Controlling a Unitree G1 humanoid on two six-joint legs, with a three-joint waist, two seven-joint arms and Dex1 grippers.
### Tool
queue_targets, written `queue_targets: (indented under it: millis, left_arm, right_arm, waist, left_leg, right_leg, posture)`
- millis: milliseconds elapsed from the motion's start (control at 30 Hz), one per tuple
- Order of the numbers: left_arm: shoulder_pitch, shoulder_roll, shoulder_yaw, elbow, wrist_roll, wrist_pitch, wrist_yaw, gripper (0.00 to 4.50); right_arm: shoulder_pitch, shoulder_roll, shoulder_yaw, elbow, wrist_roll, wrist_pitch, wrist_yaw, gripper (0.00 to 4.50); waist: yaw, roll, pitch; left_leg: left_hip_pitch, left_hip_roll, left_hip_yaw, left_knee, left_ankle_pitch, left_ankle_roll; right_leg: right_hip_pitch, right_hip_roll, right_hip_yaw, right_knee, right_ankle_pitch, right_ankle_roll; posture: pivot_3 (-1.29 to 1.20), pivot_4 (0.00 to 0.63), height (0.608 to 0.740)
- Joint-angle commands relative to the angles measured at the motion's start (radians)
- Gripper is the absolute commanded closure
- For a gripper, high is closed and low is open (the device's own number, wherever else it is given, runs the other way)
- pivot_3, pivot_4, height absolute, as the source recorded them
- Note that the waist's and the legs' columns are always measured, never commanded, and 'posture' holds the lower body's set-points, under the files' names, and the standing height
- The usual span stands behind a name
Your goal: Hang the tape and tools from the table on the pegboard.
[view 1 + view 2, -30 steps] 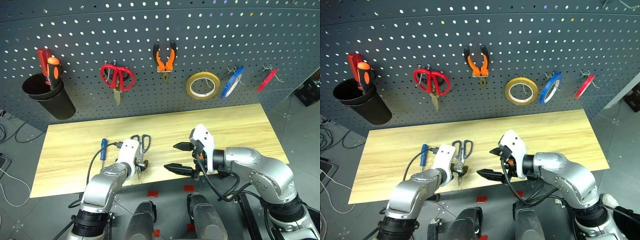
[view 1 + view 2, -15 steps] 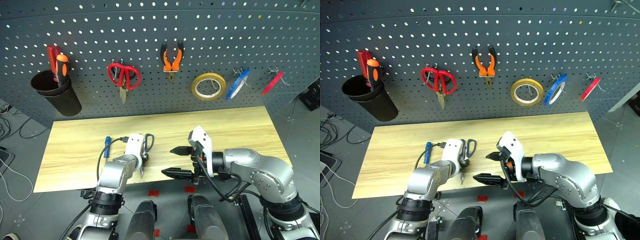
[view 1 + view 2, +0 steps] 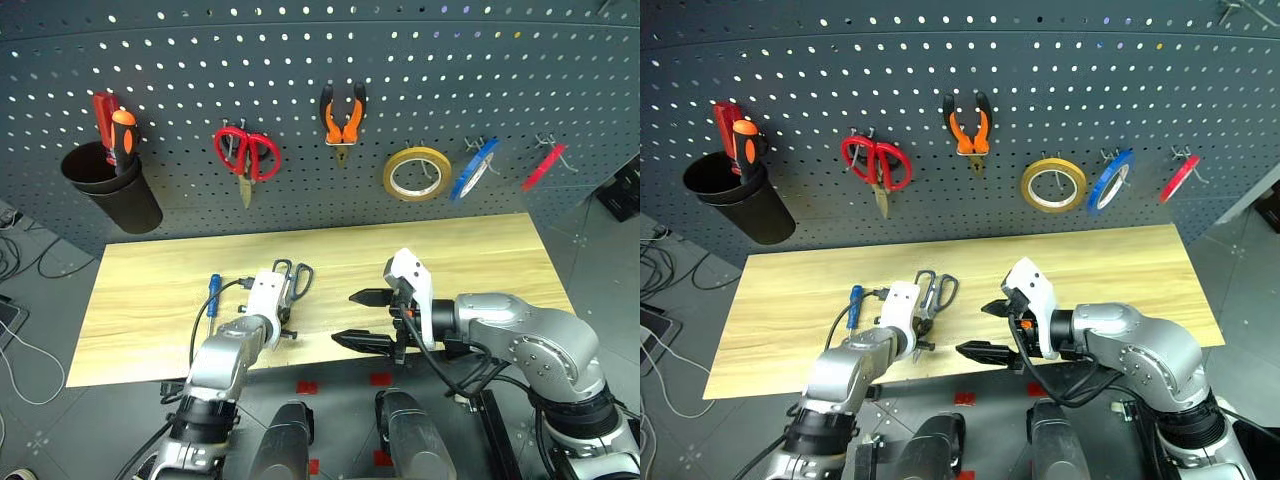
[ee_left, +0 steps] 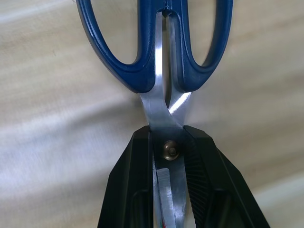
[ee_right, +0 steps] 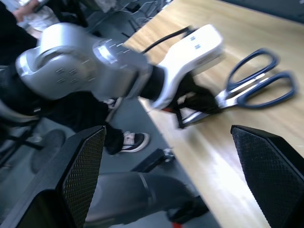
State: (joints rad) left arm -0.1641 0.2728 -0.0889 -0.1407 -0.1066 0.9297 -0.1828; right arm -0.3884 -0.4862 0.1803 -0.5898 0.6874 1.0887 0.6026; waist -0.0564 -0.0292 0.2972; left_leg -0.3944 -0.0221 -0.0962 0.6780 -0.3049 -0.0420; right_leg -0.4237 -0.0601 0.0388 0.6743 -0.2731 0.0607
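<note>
Left wrist view is showing the left tool (image 4: 172, 156) pinching the scissors (image 4: 161, 57) at the pivot, blades between its fingers and blue handles pointing away, likely so the loops are staying free for a hook on the pegboard (image 3: 300, 120). The scissors are held over the surface (image 3: 470, 250), while the right tool (image 3: 362, 318) is waiting wide open and empty beside them.

— How does the left arm sit?
— Reaching forward and angled down, its left pincer (image 4: 170, 152) clamped on the scissors (image 4: 161, 61) at the pivot, black fingers (image 4: 137, 180) pressed to either side of the blades.
— And the right?
— Bent across toward the left, its right pincer (image 3: 368, 318) spread wide, gripping nothing, hanging just above the near edge of the surface (image 3: 150, 300).
</note>
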Motion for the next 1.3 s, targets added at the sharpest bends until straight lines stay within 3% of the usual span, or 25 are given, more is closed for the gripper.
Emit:
queue_targets:
  millis: [33,500,633,867,1000,1133,1300]
  left_arm:
    - [0.067,0.058,-0.023,-0.14,0.031,-0.121,-0.039,3.91]
    - [0.255,0.239,0.059,-0.564,0.097,-0.47,-0.124,3.92]
    - [0.304,0.251,0.091,-0.63,0.143,-0.57,-0.105,3.93]
    - [0.213,0.208,0.192,-0.628,0.107,-0.515,-0.087,3.94]
    - [0.088,0.191,0.241,-0.567,0.034,-0.432,-0.101,3.94]
    - [-0.023,0.172,0.238,-0.5,-0.016,-0.356,-0.105,3.94]
    - [-0.051,0.157,0.237,-0.478,-0.033,-0.322,-0.102,3.94]
  right_arm:
    - [-0.019,0.006,-0.029,-0.059,-0.015,-0.07,-0.022,0.0]
    - [-0.121,0.012,-0.24,-0.065,0.128,-0.059,-0.08,0.0]
    - [-0.13,-0.007,-0.261,-0.06,0.145,-0.073,-0.083,0.0]
    - [-0.147,-0.046,-0.285,-0.051,0.17,-0.094,-0.062,0.0]
    - [-0.172,-0.049,-0.275,-0.058,0.157,-0.15,-0.048,0.0]
    - [-0.171,-0.065,-0.246,-0.066,0.146,-0.172,-0.036,0.0]
    - [-0.171,-0.073,-0.233,-0.064,0.144,-0.187,-0.037,0.0]
  waist:
    - [0.001,0.0,0.001]
    - [0.005,0.0,0.003]
    - [0.004,0.001,0.003]
    - [0.006,0.0,0.003]
    - [0.007,0.0,0.003]
    - [0.007,0.0,0.003]
    - [0.001,-0.001,0.004]
  left_leg:
    - [-0.001,0.0,0.0,0.0,0.0,0.0]
    - [-0.005,-0.001,-0.003,-0.001,0.0,-0.001]
    - [-0.005,-0.001,-0.002,-0.001,0.0,0.0]
    - [-0.005,-0.001,-0.003,-0.001,0.0,0.0]
    - [-0.006,-0.001,-0.003,0.0,0.001,0.0]
    - [-0.005,0.0,-0.003,0.0,0.001,0.0]
    - [-0.005,0.0,-0.003,0.0,0.002,-0.002]
  right_leg:
    - [-0.001,0.0,0.0,0.0,0.0,0.0]
    - [-0.002,-0.006,-0.003,-0.002,0.0,0.0]
    - [-0.002,-0.006,-0.003,-0.002,0.0,0.0]
    - [-0.002,-0.001,-0.004,-0.002,0.0,0.0]
    - [-0.002,0.0,-0.004,-0.001,0.0,0.0]
    - [-0.002,0.001,-0.005,-0.001,0.0,0.0]
    - [-0.002,0.001,-0.004,-0.001,0.0,0.0]
  posture:
    - [-0.05,0.313,0.74]
    - [-0.04,0.299,0.74]
    - [-0.03,0.296,0.74]
    - [-0.02,0.286,0.74]
    - [-0.02,0.286,0.74]
    - [-0.03,0.289,0.74]
    - [-0.04,0.292,0.74]
